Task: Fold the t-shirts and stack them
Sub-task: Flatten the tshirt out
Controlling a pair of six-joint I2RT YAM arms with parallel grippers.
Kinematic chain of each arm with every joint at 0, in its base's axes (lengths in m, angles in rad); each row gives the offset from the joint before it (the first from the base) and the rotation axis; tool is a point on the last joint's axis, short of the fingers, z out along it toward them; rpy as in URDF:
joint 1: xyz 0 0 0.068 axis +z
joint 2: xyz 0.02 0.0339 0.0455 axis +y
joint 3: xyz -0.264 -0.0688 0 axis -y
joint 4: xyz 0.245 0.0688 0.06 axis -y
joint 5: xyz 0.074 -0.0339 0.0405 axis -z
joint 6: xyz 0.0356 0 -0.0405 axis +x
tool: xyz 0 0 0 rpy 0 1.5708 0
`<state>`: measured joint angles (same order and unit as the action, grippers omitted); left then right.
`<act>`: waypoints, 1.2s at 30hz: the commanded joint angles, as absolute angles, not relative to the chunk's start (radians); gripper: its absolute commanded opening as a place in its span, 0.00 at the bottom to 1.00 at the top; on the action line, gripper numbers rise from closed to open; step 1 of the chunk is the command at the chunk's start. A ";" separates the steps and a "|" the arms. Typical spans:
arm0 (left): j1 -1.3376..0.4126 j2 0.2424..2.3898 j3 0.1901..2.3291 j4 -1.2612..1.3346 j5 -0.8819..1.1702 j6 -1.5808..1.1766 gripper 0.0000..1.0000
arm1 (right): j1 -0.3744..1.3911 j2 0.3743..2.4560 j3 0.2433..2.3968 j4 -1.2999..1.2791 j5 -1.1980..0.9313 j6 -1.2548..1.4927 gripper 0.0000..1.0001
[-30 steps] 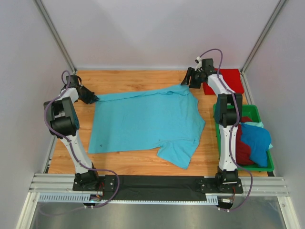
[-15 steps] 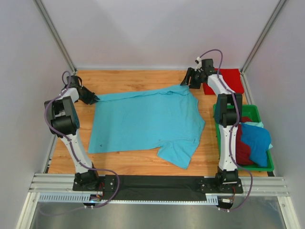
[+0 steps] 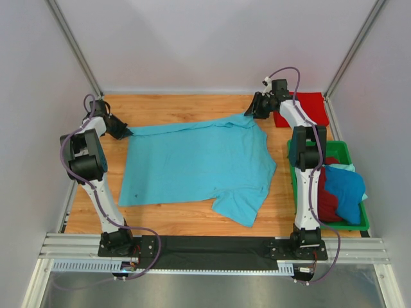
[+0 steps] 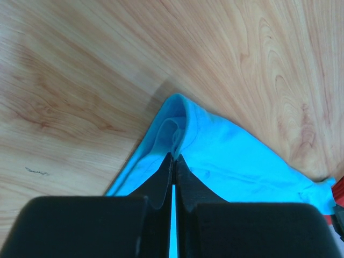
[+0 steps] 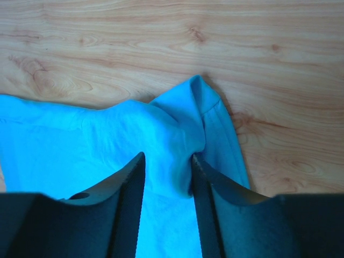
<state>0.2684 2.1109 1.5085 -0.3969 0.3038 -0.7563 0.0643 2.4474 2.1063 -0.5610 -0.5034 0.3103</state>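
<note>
From above, a light turquoise t-shirt (image 3: pixel 199 163) lies spread flat on the wooden worktop (image 3: pixel 173 218), with the left hand (image 3: pixel 126 133) at its far left corner and the right hand (image 3: pixel 252 113) at its far right corner. A bright red t-shirt (image 3: pixel 302 106) lies folded beyond it, while a blue shirt (image 3: pixel 343 189) and a dark red shirt (image 3: pixel 327 206) fill the green tray (image 3: pixel 340 147)

Left wrist view: the hand is pressed together, pinching the turquoise corner

Right wrist view: the fingers (image 5: pixel 131 183) stand apart astride a bunched fold; whether they grip it cannot be told
</note>
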 commanded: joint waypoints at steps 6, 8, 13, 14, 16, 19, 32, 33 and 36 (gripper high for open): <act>0.258 2.076 1.528 -0.422 0.308 -0.724 0.00 | 0.069 2.441 2.108 -0.548 -0.531 0.382 0.32; 0.256 2.066 1.526 -0.423 0.314 -0.721 0.00 | 0.071 2.438 2.106 -0.549 -0.525 0.393 0.25; 0.256 2.039 1.525 -0.436 0.333 -0.722 0.00 | 0.069 2.424 2.105 -0.551 -0.512 0.454 0.00; 0.256 2.025 1.525 -0.439 0.337 -0.723 0.00 | 0.069 2.416 2.103 -0.551 -0.505 0.466 0.00; 0.256 2.004 1.520 -0.445 0.348 -0.732 0.00 | 0.069 2.393 2.083 -0.540 -0.491 0.498 0.00; 0.255 1.935 1.491 -0.442 0.367 -0.749 0.00 | 0.069 2.306 2.034 -0.525 -0.463 0.531 0.00; 0.245 1.548 1.581 -0.549 0.445 -0.828 0.00 | 0.026 1.829 1.968 -0.578 -0.362 0.586 0.00; 0.245 1.530 1.601 -0.581 0.449 -0.825 0.00 | 0.022 1.800 1.976 -0.589 -0.357 0.575 0.00; 0.245 1.456 1.690 -0.650 0.436 -0.813 0.00 | 0.011 1.683 2.005 -0.632 -0.348 0.561 0.00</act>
<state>0.2436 1.5375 1.6020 -0.5697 0.4183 -0.8062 0.0231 1.7760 1.9701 -0.5907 -0.3790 0.5747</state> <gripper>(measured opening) 0.008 0.007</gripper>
